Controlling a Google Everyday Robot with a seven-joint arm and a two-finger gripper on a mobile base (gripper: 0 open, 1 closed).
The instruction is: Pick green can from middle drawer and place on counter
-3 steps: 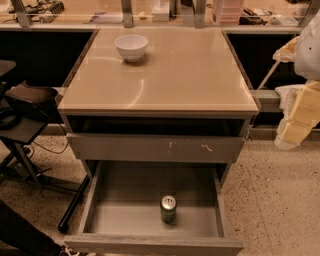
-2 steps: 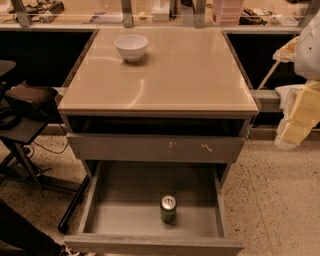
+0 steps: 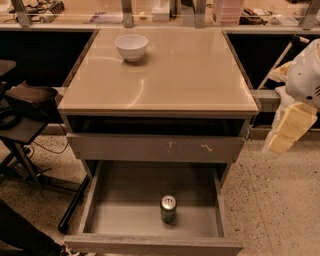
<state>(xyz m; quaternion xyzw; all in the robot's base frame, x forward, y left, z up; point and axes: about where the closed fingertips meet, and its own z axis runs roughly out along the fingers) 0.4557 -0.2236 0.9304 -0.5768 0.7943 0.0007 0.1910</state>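
The green can [image 3: 168, 209] stands upright on the floor of the middle drawer [image 3: 120, 216], near its front and about centred. The drawer is pulled out at the bottom of the cabinet. The beige counter [image 3: 170, 75] caps the cabinet above it. My gripper [image 3: 289, 131] hangs at the far right of the view, beside the cabinet's right side at about counter-edge height. It is well away from the can and holds nothing that I can see.
A white bowl [image 3: 131, 46] sits on the counter's back left. A closed grey drawer front with pale scratch marks [image 3: 155, 148] is above the open drawer. A dark chair and stand [image 3: 25, 107] are to the left. A shelf with clutter [image 3: 225, 10] runs behind.
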